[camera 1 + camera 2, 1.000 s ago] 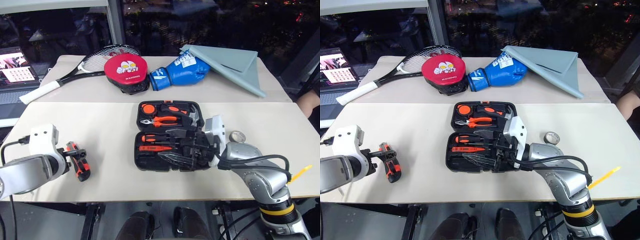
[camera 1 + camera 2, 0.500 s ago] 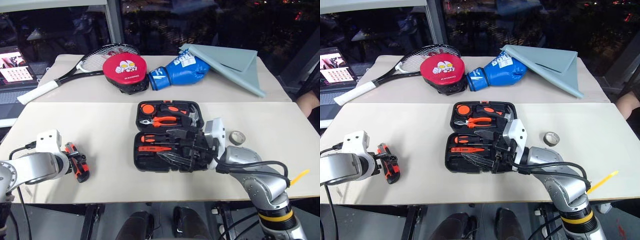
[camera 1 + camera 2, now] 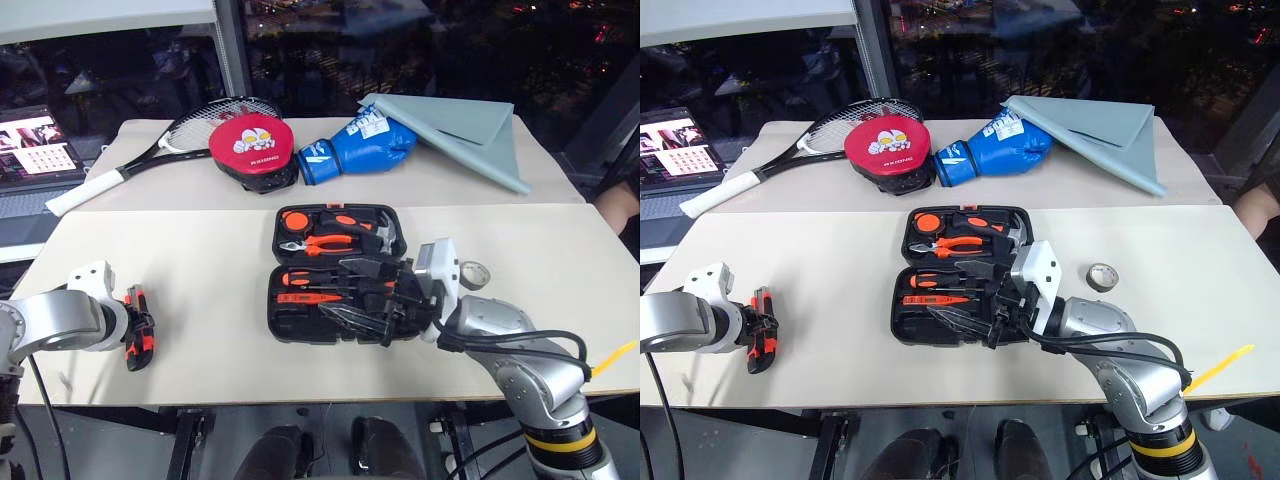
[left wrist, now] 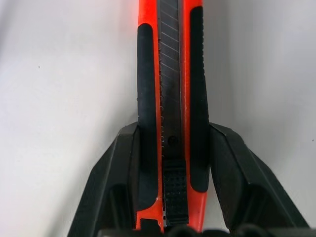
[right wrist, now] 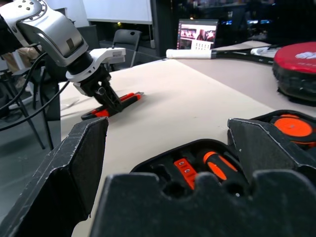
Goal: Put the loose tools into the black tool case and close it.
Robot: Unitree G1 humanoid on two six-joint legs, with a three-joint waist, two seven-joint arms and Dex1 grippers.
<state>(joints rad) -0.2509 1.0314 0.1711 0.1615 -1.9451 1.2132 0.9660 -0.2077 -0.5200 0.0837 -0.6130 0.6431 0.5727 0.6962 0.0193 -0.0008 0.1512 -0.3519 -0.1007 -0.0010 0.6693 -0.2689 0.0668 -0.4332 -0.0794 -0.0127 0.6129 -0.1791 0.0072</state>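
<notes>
We are on the pick-up step: our left gripper [image 4: 170,163] has both fingers pressed against the flanks of the chunky orange-and-black utility knife [image 3: 137,338], which lies on the beige table [image 3: 220,260] well left of the open black moulded tool case [image 3: 335,270]. Our right gripper [image 5: 168,148] hovers spread wide above the case. Next we should lift the knife and carry it to a free recess.
</notes>
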